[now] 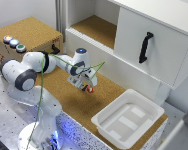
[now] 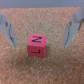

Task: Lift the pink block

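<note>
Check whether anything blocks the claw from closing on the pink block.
Nothing visible does. In the wrist view the pink block sits on bare cork between the open claw fingers, with clear gaps on both sides. The white tray lies well apart.

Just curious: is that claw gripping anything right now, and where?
Nothing is held. The pink block sits on the cork between the open fingers, untouched.

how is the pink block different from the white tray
The pink block is tiny and solid; the white tray is far larger and hollow. The block is cubic with dark letters; the tray is a plain rectangle. The block sits between the gripper fingers; the tray stands apart. Both rest on cork.
</note>
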`<state>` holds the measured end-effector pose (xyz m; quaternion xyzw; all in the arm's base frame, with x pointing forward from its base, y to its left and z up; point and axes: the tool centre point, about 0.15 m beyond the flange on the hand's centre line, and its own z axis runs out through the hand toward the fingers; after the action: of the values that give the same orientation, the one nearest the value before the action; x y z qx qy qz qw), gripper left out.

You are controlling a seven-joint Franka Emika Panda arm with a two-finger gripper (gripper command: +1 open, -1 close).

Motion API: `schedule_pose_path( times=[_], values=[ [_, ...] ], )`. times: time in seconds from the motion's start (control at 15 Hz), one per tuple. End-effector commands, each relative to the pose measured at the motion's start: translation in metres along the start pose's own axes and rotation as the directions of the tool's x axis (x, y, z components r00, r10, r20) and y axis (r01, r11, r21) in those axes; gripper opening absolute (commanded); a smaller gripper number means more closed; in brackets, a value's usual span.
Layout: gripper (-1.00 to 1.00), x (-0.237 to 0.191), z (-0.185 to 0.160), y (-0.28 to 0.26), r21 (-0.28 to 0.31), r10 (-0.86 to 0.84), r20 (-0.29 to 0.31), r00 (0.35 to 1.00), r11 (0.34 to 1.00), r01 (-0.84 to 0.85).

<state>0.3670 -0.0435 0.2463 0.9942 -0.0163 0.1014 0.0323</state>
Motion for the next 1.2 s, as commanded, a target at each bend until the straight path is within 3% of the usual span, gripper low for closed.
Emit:
schedule_pose_path(
  times=[0.0,0.33,0.4,0.47,0.6,1.13],
  values=[
    [1.00,0.046,0.038,0.007,0.110,-0.015,0.054,0.998,0.994,0.009],
    [1.00,0.060,0.048,0.001,0.130,0.043,0.082,0.996,0.990,-0.053],
    [1.00,0.061,0.049,-0.003,0.109,0.053,0.100,0.994,0.992,-0.064],
    [-1.00,0.061,0.049,-0.008,0.073,0.060,0.117,0.991,0.995,-0.069],
    [-1.00,0.055,0.046,-0.011,0.050,0.059,0.135,0.989,0.997,-0.066],
    [-1.00,0.020,0.044,-0.008,0.051,0.085,0.183,0.980,0.994,-0.095]
  ],
)
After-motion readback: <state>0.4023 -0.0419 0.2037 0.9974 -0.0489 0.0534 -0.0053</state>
